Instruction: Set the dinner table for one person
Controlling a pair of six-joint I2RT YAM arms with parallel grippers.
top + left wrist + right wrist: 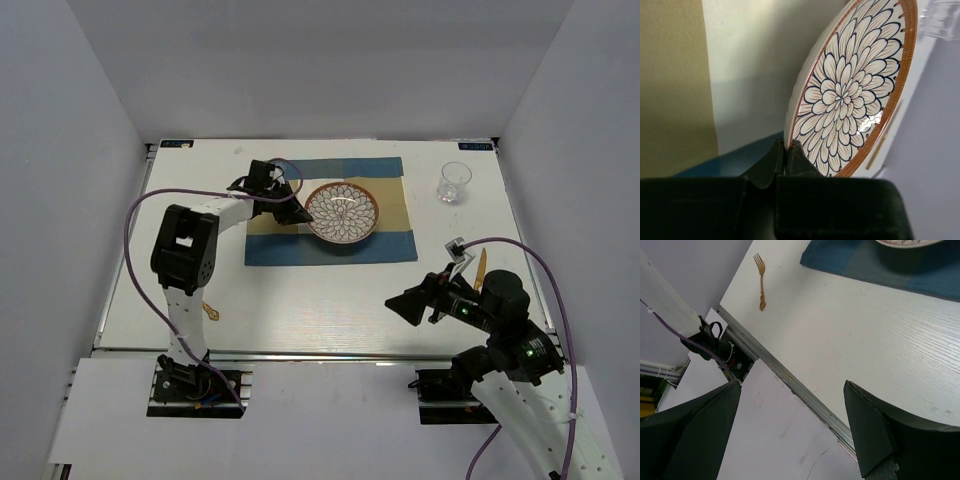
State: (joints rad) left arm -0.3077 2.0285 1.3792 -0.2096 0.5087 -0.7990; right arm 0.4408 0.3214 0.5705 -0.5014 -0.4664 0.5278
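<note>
plate (342, 212) | held just above placemat (385, 245), far-centre of counter (300, 300) | judged stiff, glazed, slippery, breakable; best taken by the thin rim | left gripper (787, 148): jaws clamped on its left rim | right gripper (791, 390): jaws spread wide, empty

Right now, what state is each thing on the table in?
left pincer, shut on plate rim
right pincer, open, empty
plate, level over placemat
placemat, spread flat on dinner table
glass, upright
fork, lying flat
gold utensil, lying flat beside right arm
</note>
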